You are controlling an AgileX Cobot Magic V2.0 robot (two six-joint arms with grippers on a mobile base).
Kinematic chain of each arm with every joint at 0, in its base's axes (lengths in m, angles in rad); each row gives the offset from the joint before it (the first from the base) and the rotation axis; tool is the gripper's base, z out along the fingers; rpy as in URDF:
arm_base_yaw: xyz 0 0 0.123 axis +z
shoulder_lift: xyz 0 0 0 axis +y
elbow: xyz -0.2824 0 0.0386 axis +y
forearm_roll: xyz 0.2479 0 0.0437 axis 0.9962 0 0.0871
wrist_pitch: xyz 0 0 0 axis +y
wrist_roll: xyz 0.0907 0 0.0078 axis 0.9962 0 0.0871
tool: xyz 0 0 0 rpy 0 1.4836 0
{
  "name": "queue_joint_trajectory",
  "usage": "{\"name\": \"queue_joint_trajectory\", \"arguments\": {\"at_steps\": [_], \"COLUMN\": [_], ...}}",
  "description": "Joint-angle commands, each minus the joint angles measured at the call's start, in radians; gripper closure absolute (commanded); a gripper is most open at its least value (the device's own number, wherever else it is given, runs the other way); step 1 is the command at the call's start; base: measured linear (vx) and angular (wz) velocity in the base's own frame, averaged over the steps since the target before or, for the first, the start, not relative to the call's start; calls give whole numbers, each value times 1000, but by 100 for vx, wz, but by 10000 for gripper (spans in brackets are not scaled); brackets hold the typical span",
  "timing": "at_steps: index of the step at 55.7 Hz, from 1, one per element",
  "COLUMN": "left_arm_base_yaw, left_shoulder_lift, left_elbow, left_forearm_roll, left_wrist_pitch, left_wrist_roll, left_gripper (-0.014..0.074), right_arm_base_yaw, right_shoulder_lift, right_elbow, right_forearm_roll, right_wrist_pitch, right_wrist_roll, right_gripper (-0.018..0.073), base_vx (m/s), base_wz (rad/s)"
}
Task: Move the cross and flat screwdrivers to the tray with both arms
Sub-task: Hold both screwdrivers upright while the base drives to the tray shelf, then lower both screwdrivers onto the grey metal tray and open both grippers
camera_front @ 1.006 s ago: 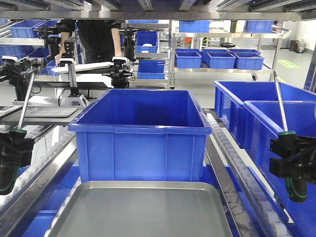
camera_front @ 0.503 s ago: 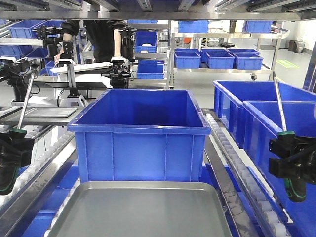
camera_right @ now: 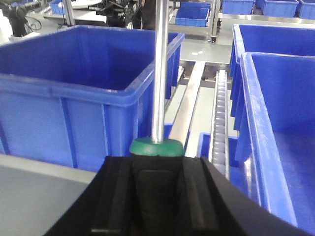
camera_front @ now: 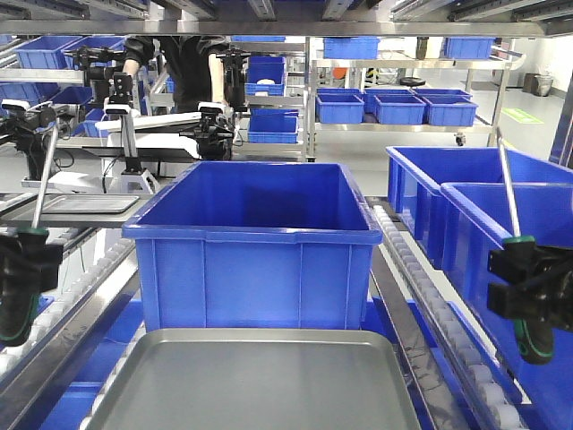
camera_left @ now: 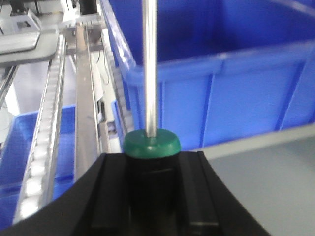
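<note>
Two screwdrivers with black-and-green handles and long silver shafts are held upright, shafts pointing up. My left gripper [camera_front: 25,264] is shut on the handle of the left screwdriver [camera_front: 18,318] over the left roller rail. The left wrist view shows its green collar [camera_left: 151,145] between the black jaws of that gripper [camera_left: 151,196]. My right gripper [camera_front: 528,288] is shut on the right screwdriver [camera_front: 535,340] beside the right bins, and the right wrist view has that screwdriver [camera_right: 156,146] clamped in the gripper [camera_right: 157,196]. The grey tray [camera_front: 260,381] lies low between them, with nothing lying on it.
A deep blue bin [camera_front: 255,242] stands just behind the tray. Two more blue bins [camera_front: 483,206] sit to the right. Roller rails [camera_front: 430,313] run along both sides. Another grey tray [camera_front: 85,204] lies at the far left, and a person and other arms work at the back.
My left gripper has risen slightly with its screwdriver. The right gripper has barely shifted. The person at the back has moved.
</note>
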Motion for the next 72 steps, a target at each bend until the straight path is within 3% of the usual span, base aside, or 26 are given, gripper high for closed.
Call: {"name": "queue_joint_trajectory", "arguments": {"at_steps": [1, 4, 14, 16, 17, 20, 31, 37, 59, 72], "left_arm_base_yaw": [-25, -53, -184, -203, -242, -250, -252, -252, -252, -251], "left_shoulder_lift": [-21, -14, 59, 82, 141, 176, 294, 333, 390, 304], "left_elbow": [-34, -34, -34, -34, -34, -34, -34, -34, -34, -34], "left_forearm_roll": [-82, -102, -114, -114, -115, -123, -223, -229, -227, -225], "left_wrist_pitch": [-94, -93, -79, -78, -89, -106, -86, -44, 59, -11], "left_wrist_roll": [-5, 0, -3, -3, -4, -6, -11, -10, -10, -8], "left_gripper": [596, 596, 596, 596, 596, 594, 575, 528, 133, 107], "right_arm_base_yaw": [5, 30, 214, 241, 301, 319, 327, 327, 327, 326], "right_shoulder_lift": [-9, 3, 111, 147, 232, 275, 387, 411, 435, 364], "right_elbow": [-34, -34, -34, -34, -34, -34, -34, -34, -34, -35], "right_forearm_roll": [33, 33, 46, 63, 102, 102, 123, 153, 155, 155], "right_wrist_pitch": [-107, -104, -121, -137, -204, -233, -204, -204, -131, -153], "right_wrist_roll": [-2, -2, 3, 11, 22, 22, 59, 76, 76, 76], "right_gripper": [567, 567, 567, 567, 566, 563, 526, 462, 78, 36], "base_vx": [0, 0, 0, 0, 0, 0, 0, 0, 0, 0], "base_wz": [0, 0, 0, 0, 0, 0, 0, 0, 0, 0]}}
